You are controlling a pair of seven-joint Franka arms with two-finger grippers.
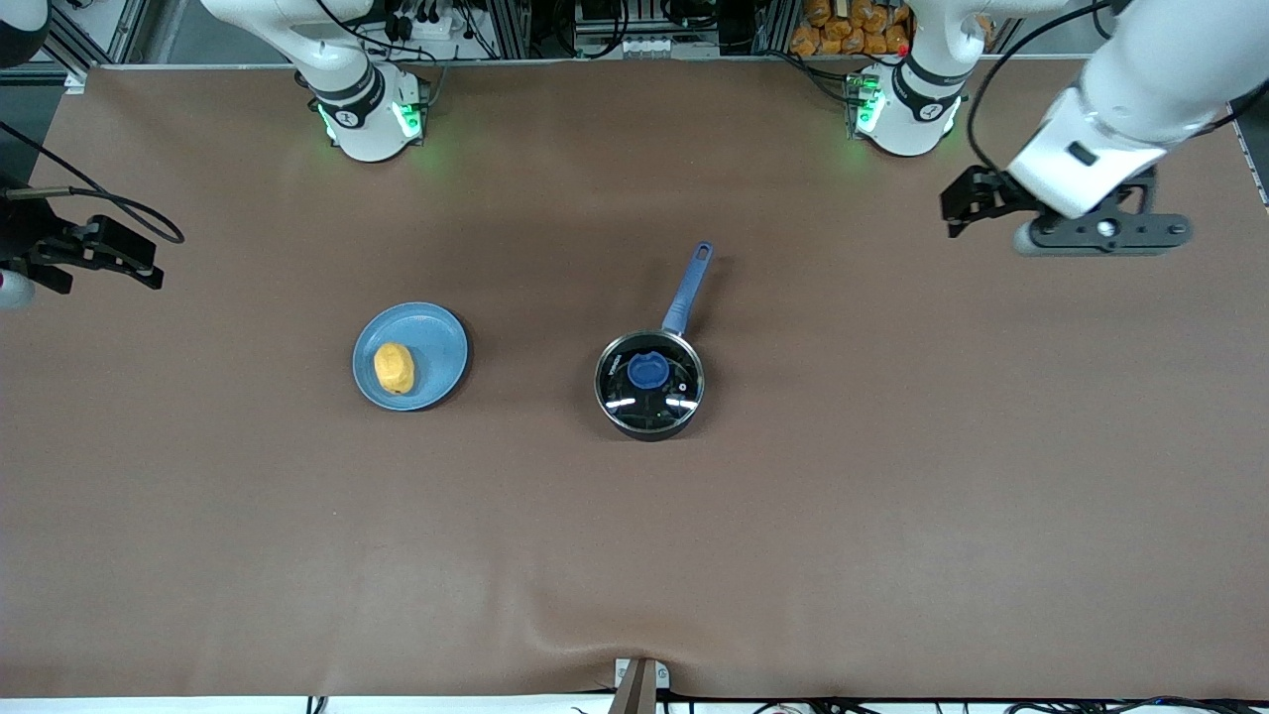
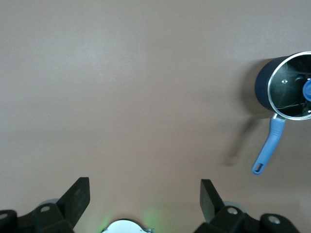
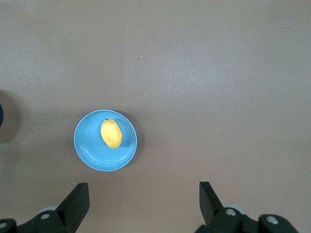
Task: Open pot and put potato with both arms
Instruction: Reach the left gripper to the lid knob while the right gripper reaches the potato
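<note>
The pot [image 1: 649, 385] is the thing closest to the camera, and its glass lid [image 1: 649, 374] with the blue knob [image 1: 647, 371] is shut on top, so nothing has been opened yet. The pot's blue handle [image 1: 686, 290] points toward the robots. The left claw [image 1: 970, 203] is held up high over the left arm's end of the table, well apart from the pot, and its two fingers [image 2: 77, 196] are spread wide with nothing between them. The right claw [image 1: 59, 260] is held up over the right arm's end of the table, wide open and empty too. The potato [image 1: 395, 368] is seen lying on a blue plate [image 1: 436, 332], well apart from the right claw. Things could go wrong from here. The knob is small and round, so it could be missed or could slip from the fingers, and the glass lid could be dropped. The light pot could be pushed or tipped if the lid is bumped. The lumpy potato could be rolled off the plate if it is pinched badly. If the potato is brought before the lid is off, it could be knocked against the glass.
</note>
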